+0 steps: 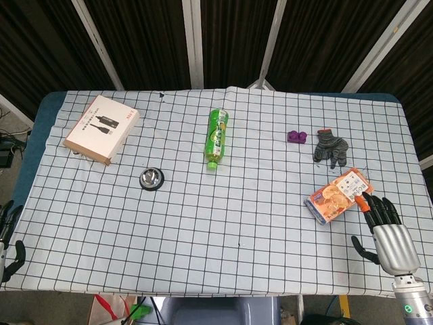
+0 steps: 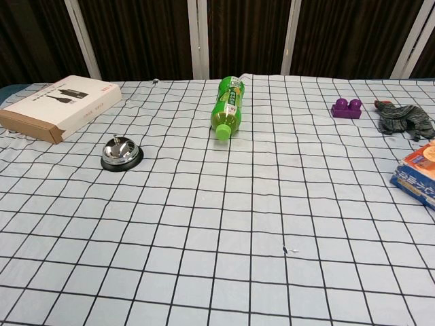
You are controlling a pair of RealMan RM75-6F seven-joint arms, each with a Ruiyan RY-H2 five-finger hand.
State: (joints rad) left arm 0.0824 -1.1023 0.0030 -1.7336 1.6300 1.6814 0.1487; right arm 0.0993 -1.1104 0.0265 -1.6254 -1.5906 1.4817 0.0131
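Note:
My right hand (image 1: pixel 386 229) lies over the table's front right corner, fingers apart and holding nothing. Its fingertips sit just beside the near end of an orange snack box (image 1: pixel 339 195), which shows at the right edge of the chest view (image 2: pixel 417 170). Whether they touch the box I cannot tell. My left hand (image 1: pixel 8 240) hangs off the table's left front edge, only partly in view, with nothing in it. The chest view shows neither hand.
A green bottle (image 1: pixel 216 137) (image 2: pixel 229 102) lies on its side at the back centre. A cardboard box (image 1: pixel 102 128) (image 2: pixel 60 106) sits back left, a call bell (image 1: pixel 151 179) (image 2: pixel 122 153) nearer. A purple block (image 1: pixel 295 137) (image 2: pixel 347 108) and grey glove (image 1: pixel 330 147) (image 2: pixel 404 120) lie back right.

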